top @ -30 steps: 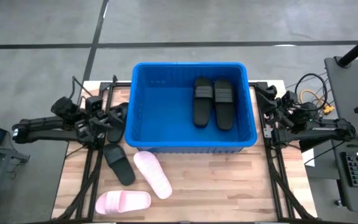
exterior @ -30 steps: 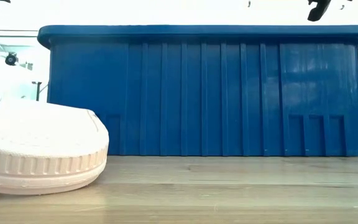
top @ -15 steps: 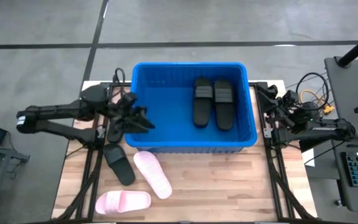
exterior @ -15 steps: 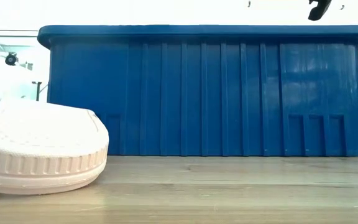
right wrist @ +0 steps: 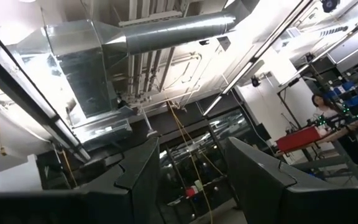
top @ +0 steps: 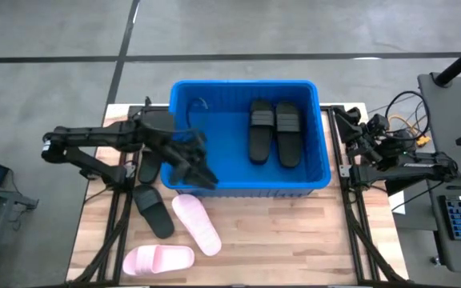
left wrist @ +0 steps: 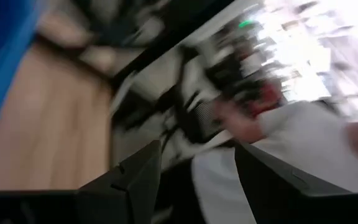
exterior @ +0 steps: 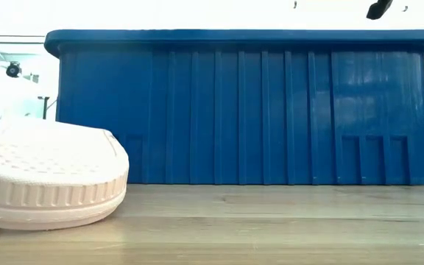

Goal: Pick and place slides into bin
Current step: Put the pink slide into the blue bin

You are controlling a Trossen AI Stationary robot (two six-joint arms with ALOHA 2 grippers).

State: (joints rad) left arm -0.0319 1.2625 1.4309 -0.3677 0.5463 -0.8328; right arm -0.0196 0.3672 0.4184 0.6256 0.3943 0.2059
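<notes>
Overhead, the left tool [top: 201, 170] reaches over the blue bin's [top: 184, 190] seven o'clock corner half open, empty. Two black slides [top: 274, 132] lie inside at one o'clock. On the table [top: 294, 240], two more black slides [top: 153, 210] and two pink slides [top: 196, 224] remain. The right tool [top: 349, 128] waits at three o'clock, half open, empty.

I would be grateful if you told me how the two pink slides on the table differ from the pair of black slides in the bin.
The pink slides lie on the wooden table in front of the blue bin; the black slides lie inside it. The pink ones point in different directions, apart from each other; the black ones lie parallel, side by side. The colours differ. All four share the same wide-strap slip-on shape.
</notes>
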